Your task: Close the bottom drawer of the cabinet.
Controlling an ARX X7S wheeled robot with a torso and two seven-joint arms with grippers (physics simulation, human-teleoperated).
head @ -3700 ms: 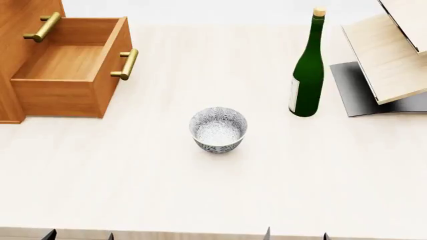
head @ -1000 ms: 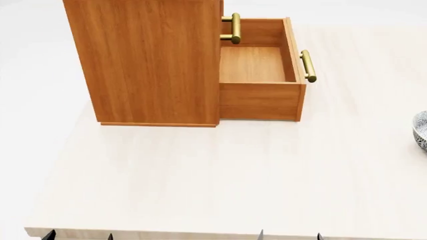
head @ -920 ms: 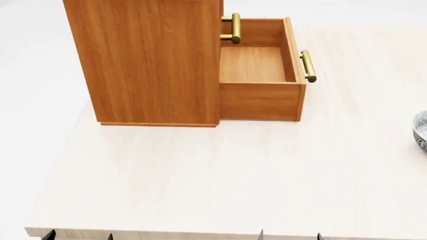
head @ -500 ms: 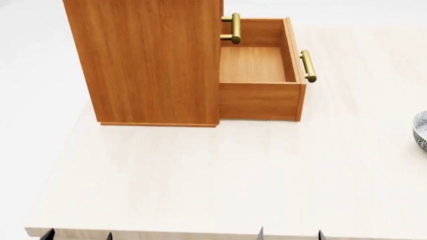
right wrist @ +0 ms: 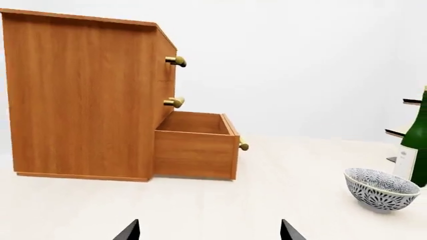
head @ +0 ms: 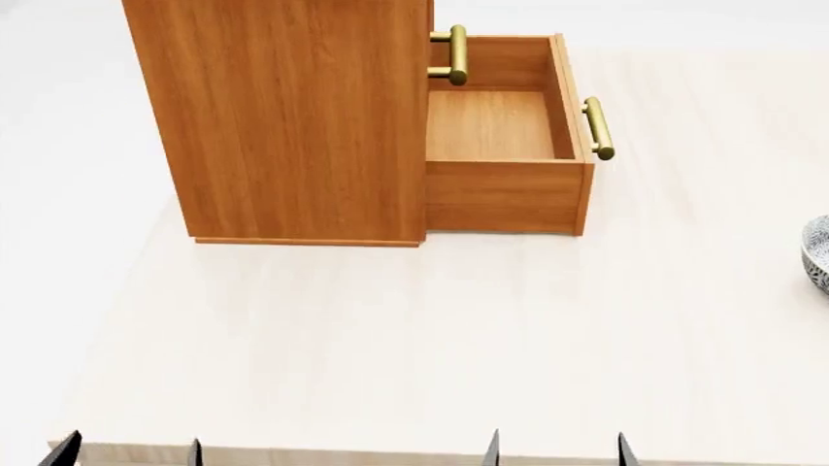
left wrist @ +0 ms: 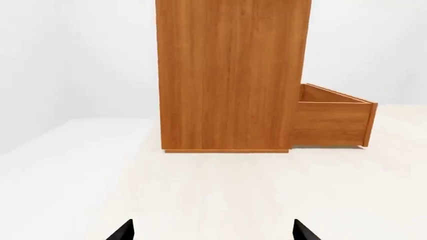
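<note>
Currently bottom drawer (head: 503, 136) pulled out rightward from cabinet (head: 291, 121); both tools' prongs spread, empty.

You have the cabinet (head: 291, 121) standing upright on the table (head: 428, 340), a tall orange-brown wood-grain box whose plain side faces you. Its bottom drawer (head: 508, 136) is pulled far out to your right, showing a bare wood interior with nothing in it. You can see the brass bar handle (head: 597, 128) on the drawer's front.
</note>
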